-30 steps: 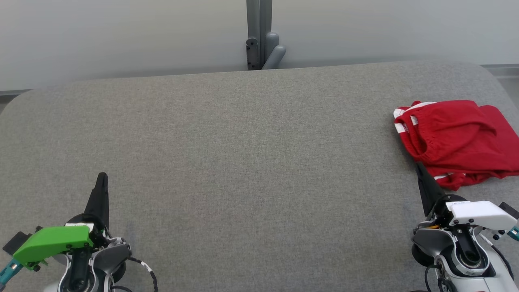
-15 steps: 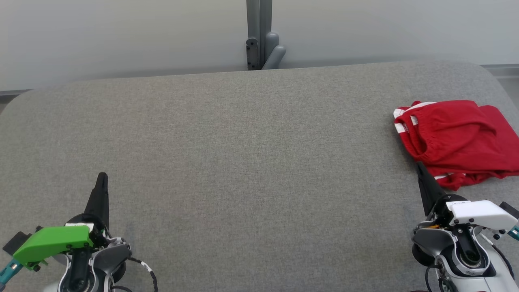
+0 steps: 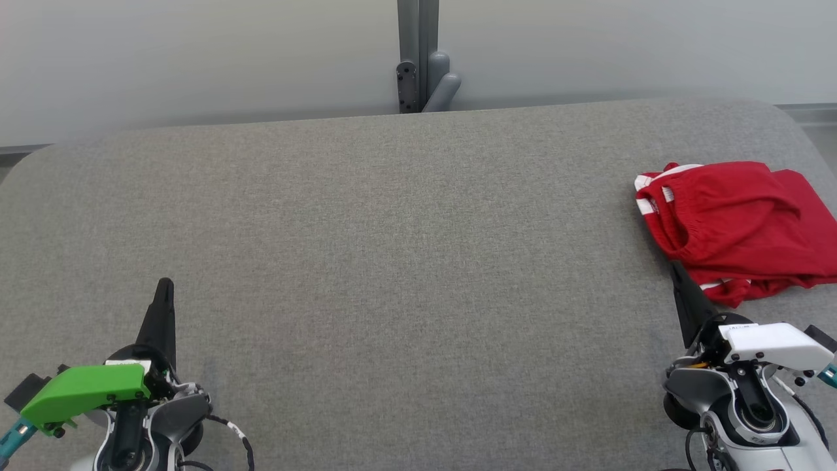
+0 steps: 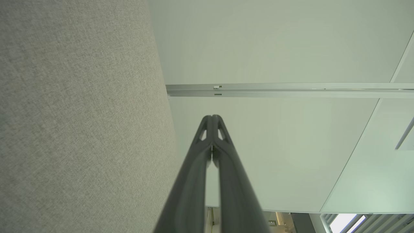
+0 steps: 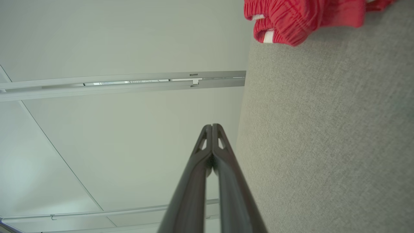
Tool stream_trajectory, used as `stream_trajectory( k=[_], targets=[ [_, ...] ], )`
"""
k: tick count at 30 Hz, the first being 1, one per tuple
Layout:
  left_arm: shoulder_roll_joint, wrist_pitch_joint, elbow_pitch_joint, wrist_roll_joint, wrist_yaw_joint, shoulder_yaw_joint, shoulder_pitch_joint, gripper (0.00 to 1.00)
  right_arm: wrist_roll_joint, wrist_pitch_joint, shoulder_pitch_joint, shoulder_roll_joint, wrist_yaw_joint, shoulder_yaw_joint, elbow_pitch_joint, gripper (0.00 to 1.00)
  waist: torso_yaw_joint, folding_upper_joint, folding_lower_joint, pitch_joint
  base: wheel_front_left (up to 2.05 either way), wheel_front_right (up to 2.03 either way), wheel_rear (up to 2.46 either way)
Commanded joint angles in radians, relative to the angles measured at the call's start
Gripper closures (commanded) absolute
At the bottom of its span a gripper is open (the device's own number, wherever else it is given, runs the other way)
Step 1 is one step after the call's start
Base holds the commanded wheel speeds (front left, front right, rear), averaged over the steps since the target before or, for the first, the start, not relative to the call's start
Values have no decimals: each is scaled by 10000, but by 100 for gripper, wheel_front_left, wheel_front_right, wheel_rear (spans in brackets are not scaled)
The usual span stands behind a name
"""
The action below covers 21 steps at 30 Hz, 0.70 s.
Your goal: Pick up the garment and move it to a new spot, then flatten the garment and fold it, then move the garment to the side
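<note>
On the grey table (image 3: 392, 261), before a pale wall (image 3: 196, 52) and grey post (image 3: 418, 52), the red garment (image 3: 732, 229) lies far right, just beside the right gripper (image 3: 673, 265); it and the left gripper (image 3: 165, 282) are closed, empty.

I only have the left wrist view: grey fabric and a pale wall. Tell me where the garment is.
Observer: In the head view the red garment lies rumpled at the right end of the grey table.
Operator: Give me the right gripper's state.
Observer: The right gripper is shut and empty. Its fingers meet in the right wrist view.
Operator: Say whether it touches the cloth.
Observer: It looks clear. The right wrist view shows bare table between its tips and the red garment.
</note>
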Motion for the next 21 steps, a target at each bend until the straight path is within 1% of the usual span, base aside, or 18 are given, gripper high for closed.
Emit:
stream_trajectory(
  k=[1, 21],
  targets=[
    [59, 46, -54, -1, -6, 15, -102, 100, 37, -36, 31, -76, 4, 1, -44, 100, 0, 1, 0, 0, 0, 0, 0],
    [59, 46, -56, -1, -6, 14, -101, 100, 262, -215, 53, -230, 4, 245, -80, 100, 0, 1, 0, 1, 0, 0, 0]
  ],
)
